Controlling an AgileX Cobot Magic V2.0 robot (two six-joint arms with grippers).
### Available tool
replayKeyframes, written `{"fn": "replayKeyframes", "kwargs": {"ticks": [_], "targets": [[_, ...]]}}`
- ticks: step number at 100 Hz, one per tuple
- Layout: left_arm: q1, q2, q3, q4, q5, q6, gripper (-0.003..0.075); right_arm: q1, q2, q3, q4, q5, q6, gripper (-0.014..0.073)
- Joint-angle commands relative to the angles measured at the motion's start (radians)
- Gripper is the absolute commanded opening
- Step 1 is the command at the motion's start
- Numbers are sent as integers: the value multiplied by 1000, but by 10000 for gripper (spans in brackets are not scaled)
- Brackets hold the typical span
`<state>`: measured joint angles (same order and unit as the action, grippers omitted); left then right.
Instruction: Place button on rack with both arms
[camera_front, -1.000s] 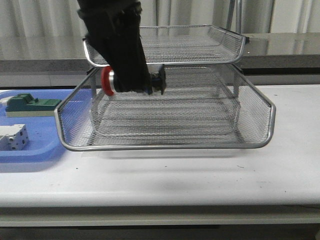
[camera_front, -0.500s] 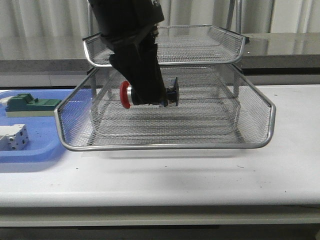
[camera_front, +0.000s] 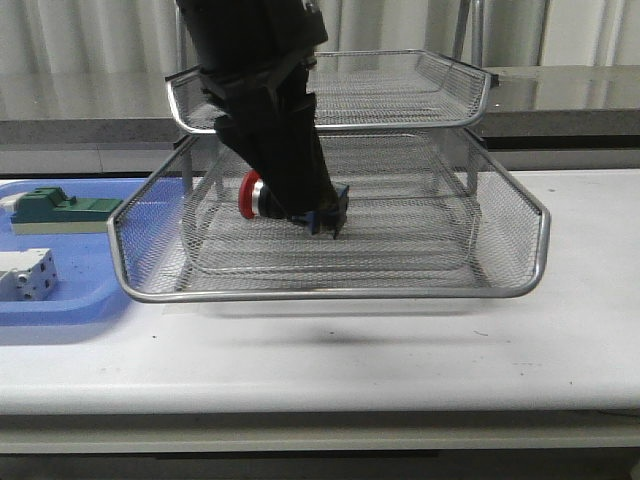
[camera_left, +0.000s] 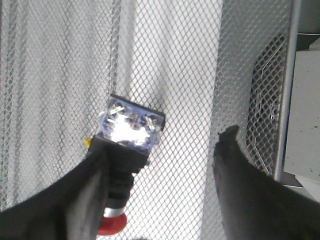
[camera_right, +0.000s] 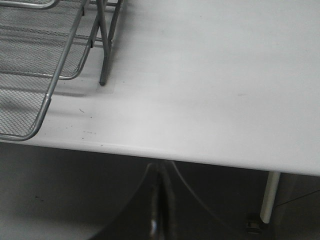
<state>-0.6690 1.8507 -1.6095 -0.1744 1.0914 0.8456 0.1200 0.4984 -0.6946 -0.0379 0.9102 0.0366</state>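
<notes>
Red-capped button (camera_front: 290, 203) lies tilted, blue end down, long axis crosswise, just above the rack (camera_front: 330, 292) mesh, beside one finger of the spread left gripper (camera_left: 165, 170); right gripper (camera_right: 159, 210) is closed and empty.

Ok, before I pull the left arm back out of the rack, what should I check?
1. Button inside the rack: ok. The button is within the rack's tray below the top tier.
2. Left gripper released: ok. It is open, and one finger stands well clear of the button.
3. Other finger free of the button: not ok. It lies against the barrel.
4. Button resting on the mesh: cannot tell. It is tilted, blue end down.
5. Exit path past the top tier's front rim: cannot tell. The arm passes close by it.
6. Right gripper out of the way: ok. It is shut and empty, off the table edge.
</notes>
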Motion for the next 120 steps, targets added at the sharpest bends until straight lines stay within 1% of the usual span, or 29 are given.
{"fn": "replayKeyframes", "kwargs": {"ticks": [1, 13, 23, 41, 53, 59, 67, 76, 90, 98, 113, 120], "targets": [[-6, -50, -31, -25, -15, -10, 442, -3, 4, -37, -10, -64, -1, -68], [-6, -60, -33, -35, 1, -10, 442, -3, 4, -37, -10, -64, -1, -68], [-6, -84, -42, -45, 41, -10, 442, -3, 4, -37, -10, -64, -1, -68], [-4, -169, -42, -52, 65, -29, 442, -3, 4, -37, -10, -64, -1, -68], [24, -236, -42, -48, 67, -40, 442, -3, 4, -37, -10, -64, -1, -68], [46, -272, -42, -26, 66, -75, 441, -3, 4, -37, -10, -64, -1, -68], [96, -322, -42, 0, 66, -128, 441, -3, 4, -37, -10, -64, -1, -68], [168, -368, -42, 1, 63, -154, 441, -3, 4, -37, -10, -64, -1, -68], [305, -434, -40, -1, 57, -215, 441, -3, 4, -37, -10, -64, -1, -68], [387, -471, -21, -16, 45, -219, 441, -3, 4, -37, -10, -64, -1, -68], [508, -563, 61, -56, -30, -219, 441, -3, 4, -37, -10, -64, -1, -68], [556, -612, 121, -88, -97, -219, 441, -3, 4, -37, -10, -64, -1, -68]]}}
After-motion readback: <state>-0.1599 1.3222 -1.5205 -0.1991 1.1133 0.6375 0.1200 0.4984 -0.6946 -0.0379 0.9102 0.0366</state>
